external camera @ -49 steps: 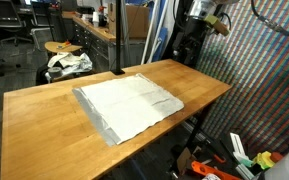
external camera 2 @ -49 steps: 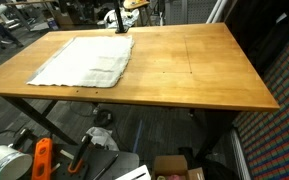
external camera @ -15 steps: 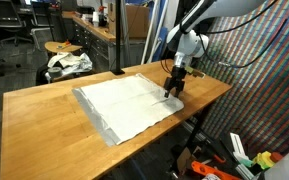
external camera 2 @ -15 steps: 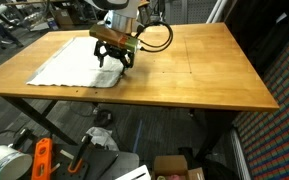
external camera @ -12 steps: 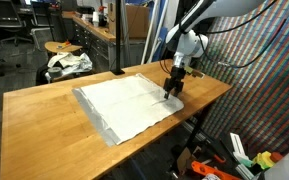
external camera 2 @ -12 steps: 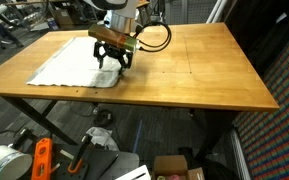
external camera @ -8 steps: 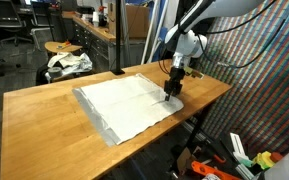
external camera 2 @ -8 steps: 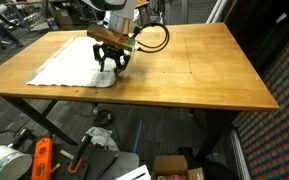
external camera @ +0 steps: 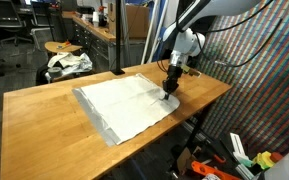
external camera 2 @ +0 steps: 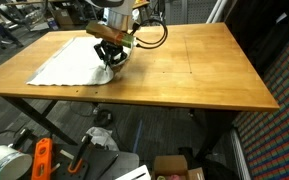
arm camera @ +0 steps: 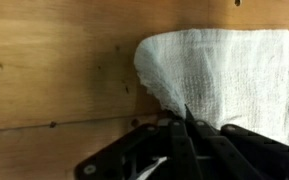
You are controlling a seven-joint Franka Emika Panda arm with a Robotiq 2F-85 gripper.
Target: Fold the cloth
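The cloth (external camera: 124, 103) was spread flat on the wooden table (external camera: 39, 120), so the fold was judged barely started. At its corner on the right of an exterior view, the gripper (external camera: 170, 90) was pinched closed on the fabric. Next, that corner would probably need to be lifted and carried across.

White cloth (external camera: 124, 104) on wooden table (external camera: 42, 122)

Wooden table (external camera: 44, 110) stands in a cluttered workshop; dark floor (external camera 2: 159, 128) beneath.
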